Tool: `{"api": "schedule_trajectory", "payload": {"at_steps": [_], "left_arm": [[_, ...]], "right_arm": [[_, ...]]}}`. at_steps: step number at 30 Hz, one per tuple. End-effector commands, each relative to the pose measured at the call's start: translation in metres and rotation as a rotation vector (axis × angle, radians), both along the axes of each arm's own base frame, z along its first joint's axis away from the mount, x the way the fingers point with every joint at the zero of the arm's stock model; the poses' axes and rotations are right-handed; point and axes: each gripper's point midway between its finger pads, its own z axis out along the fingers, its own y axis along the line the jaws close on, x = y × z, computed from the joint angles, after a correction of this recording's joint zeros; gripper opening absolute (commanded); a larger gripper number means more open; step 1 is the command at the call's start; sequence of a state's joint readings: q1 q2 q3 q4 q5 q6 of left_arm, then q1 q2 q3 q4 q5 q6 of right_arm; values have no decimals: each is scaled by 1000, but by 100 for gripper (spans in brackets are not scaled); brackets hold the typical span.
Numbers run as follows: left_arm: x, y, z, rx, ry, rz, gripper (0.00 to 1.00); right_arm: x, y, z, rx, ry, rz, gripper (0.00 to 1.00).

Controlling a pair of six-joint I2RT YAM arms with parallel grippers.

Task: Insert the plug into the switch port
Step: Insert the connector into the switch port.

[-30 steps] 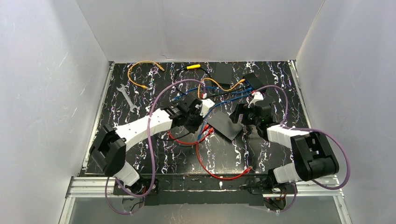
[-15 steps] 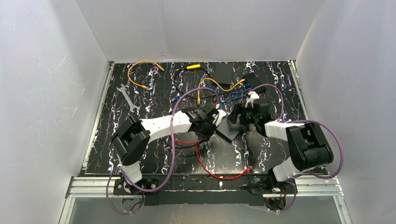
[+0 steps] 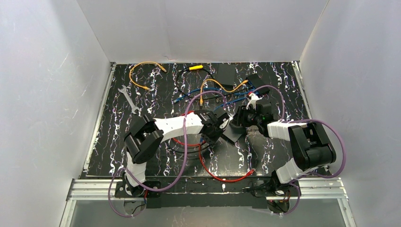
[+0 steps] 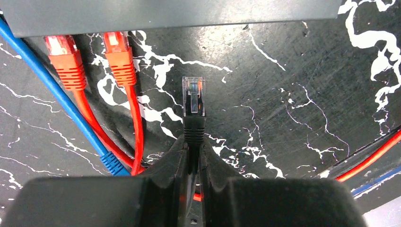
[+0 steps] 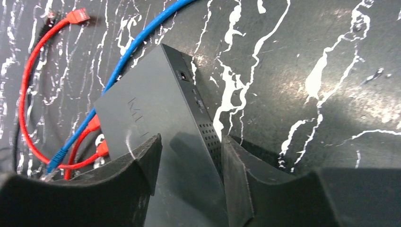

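Note:
My left gripper (image 4: 191,142) is shut on a black cable just behind its clear plug (image 4: 194,97). The plug points at the black switch (image 4: 175,14), with a short gap to its port face. Two red plugs (image 4: 120,52) sit in ports to the left of it, beside a blue cable (image 4: 56,101). My right gripper (image 5: 189,142) is shut on the switch (image 5: 156,109) and holds it tilted. In the top view the left gripper (image 3: 218,124) and the right gripper (image 3: 241,120) meet at the switch (image 3: 230,132) mid-table.
A red cable (image 3: 222,178) loops toward the near edge. Blue and orange cables (image 3: 208,92) tangle behind the switch. A wrench (image 3: 128,99), an orange cable (image 3: 142,71), a yellow-handled tool (image 3: 195,67) and two black boxes (image 3: 226,73) lie at the back.
My left arm has swung right, bringing the plug up to the switch's port side. My right gripper has shifted slightly left, and the switch lies as it did before.

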State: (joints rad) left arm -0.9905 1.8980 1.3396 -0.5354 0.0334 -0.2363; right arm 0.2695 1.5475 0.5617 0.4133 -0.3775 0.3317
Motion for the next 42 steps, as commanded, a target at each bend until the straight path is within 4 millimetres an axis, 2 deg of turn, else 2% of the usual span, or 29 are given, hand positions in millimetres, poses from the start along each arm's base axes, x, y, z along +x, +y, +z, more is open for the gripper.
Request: {"api": "schedule_trajectory", "payload": {"at_steps": [1,8,10,12,20,31,42], "left_arm": [[1,1,4,22,4,32,0],[2,-2,-2,51,22,30,0],[2,-1,-4,63,29,29,0],[8,7,-8,119,3,53,0],[12,13,-12,169,-8,87,0],[13,9,-16,179,9,94,0],[13,-6,-13,106,18,116,0]], "right_arm": [[2,8,8,45,-2,30,54],[-1,13,11,74,4,49,45],[-2,14,12,84,7,55,44],[-4,16,11,94,18,58,44],[-5,17,10,104,30,61,44],[-6,19,9,112,35,68,44],[-6,21,9,127,44,75,44]]}}
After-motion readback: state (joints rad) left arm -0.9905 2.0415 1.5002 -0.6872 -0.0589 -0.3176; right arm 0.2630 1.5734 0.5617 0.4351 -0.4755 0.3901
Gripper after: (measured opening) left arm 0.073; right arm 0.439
